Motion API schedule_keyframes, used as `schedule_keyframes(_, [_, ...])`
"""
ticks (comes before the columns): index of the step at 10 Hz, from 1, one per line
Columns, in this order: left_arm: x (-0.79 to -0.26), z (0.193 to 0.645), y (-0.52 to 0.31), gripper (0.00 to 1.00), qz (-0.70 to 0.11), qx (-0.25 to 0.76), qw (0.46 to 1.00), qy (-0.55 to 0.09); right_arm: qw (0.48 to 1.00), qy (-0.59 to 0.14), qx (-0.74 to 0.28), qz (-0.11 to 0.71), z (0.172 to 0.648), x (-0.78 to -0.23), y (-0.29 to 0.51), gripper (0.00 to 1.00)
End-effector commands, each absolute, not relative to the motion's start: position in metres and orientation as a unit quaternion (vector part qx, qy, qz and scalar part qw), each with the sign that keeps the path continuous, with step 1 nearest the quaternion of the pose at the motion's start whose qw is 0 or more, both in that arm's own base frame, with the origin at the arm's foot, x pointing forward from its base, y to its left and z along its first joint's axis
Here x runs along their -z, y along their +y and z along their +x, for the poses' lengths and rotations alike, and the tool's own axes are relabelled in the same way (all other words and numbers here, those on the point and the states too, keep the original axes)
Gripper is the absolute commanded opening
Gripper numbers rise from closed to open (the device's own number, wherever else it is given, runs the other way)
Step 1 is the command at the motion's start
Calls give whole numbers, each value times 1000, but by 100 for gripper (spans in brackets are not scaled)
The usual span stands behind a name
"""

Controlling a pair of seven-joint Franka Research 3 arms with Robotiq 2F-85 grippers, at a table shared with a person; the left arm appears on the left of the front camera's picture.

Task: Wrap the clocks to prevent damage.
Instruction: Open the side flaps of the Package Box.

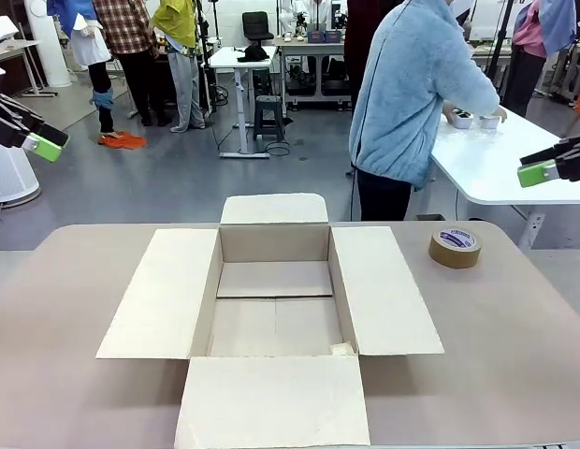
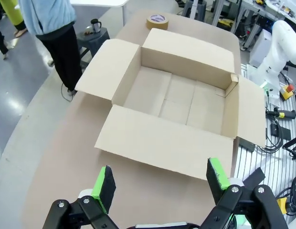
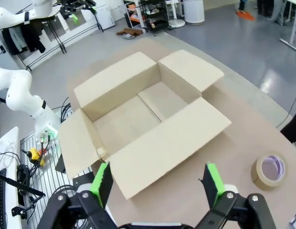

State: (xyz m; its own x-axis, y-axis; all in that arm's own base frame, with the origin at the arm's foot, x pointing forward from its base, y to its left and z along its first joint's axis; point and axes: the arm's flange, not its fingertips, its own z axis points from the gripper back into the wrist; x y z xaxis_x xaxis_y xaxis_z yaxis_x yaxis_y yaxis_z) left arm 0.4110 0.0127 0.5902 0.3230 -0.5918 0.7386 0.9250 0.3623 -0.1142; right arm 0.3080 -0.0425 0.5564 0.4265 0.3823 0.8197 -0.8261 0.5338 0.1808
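**Station layout.** The cardboard box [image 1: 274,241] sits at the centre of the tabletop [image 1: 65,281]. All four flaps are folded outward, so either arm can reach the interior from above. Its floor is bare. The tape roll [image 1: 455,247] lies flat on the tabletop beyond the box's right flap, near the far edge and apart from the box. It is probably staged there for sealing.

**Fingers.** The left fingers [image 2: 104,183] are spread wide and pinch nothing. They hang high over the left side of the tabletop and look down on the box. The right fingers [image 3: 212,179] are likewise spread and unloaded, high on the right side, with the tape roll below and to one side. This raised, outboard posture reads as standby: it leaves the box and the middle of the tabletop free.

**Task items.** The person [image 1: 412,94] stands past the far edge at a white side table [image 1: 496,168], with hands at two small white items [image 1: 475,119]. These are too small to confirm as the clocks. They lie well apart from both sets of fingers, nearer the right. Wrapping is judged not yet begun.
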Motion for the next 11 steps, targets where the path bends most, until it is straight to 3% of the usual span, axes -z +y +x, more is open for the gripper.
schedule_keyframes(1, [-589,405,11,100,-261,479,784,-296,800,-375,-371,286,304,-549,-40,100])
schedule_keyframes(2, [-586,401,5,100,-246,463,802,-287,791,-375,-382,295,308,-556,-43,100])
schedule_keyframes(3, [-590,410,14,100,-269,491,771,-304,791,-375,-382,295,308,-556,-43,100])
schedule_keyframes(8, [-590,410,14,100,-269,491,771,-304,791,-375,-382,295,308,-556,-43,100])
schedule_keyframes(9, [-588,409,12,74,-263,486,778,-298,797,-373,-378,289,305,-558,-42,100])
schedule_keyframes(10, [-588,402,12,41,-252,482,785,-298,805,-362,-377,279,301,-558,-38,40])
schedule_keyframes(11, [-589,399,11,15,-248,485,783,-301,806,-370,-368,278,300,-559,-36,40])
